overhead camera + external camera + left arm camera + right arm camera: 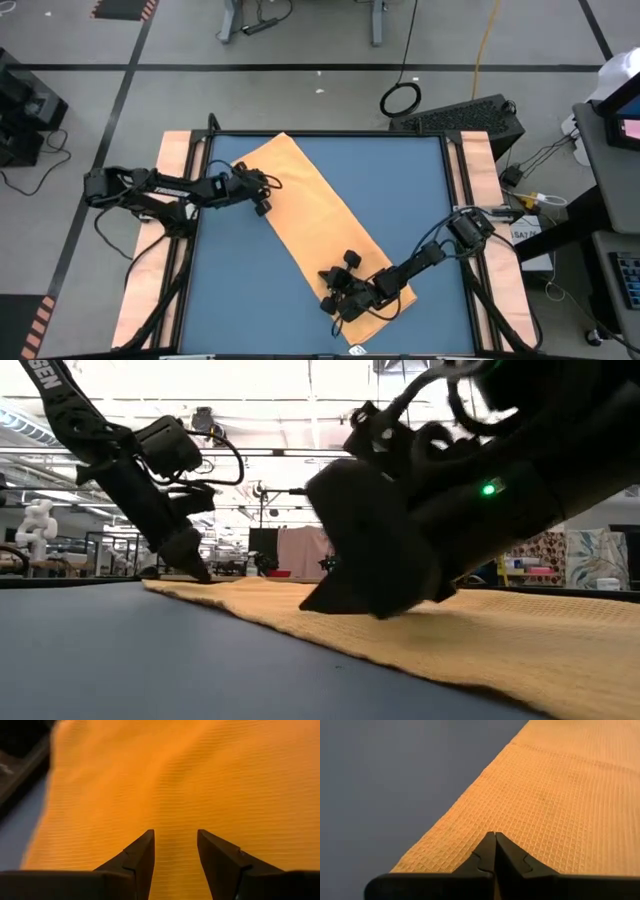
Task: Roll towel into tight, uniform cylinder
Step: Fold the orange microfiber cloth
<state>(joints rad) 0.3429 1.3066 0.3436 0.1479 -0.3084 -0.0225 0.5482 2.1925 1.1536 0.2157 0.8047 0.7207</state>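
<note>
Right pincer (338, 296) presses, fingers together, on the towel (315, 225).
Left pincer (262, 197), narrowly open, moves just above the towel's opposite end.

Towel (318, 228) lies flat and unrolled on counter (230, 290), running diagonally from far left to near right, left end effector (262, 197) over its far-left end, right end effector (338, 290) on its near-right end by the long edge.
</note>
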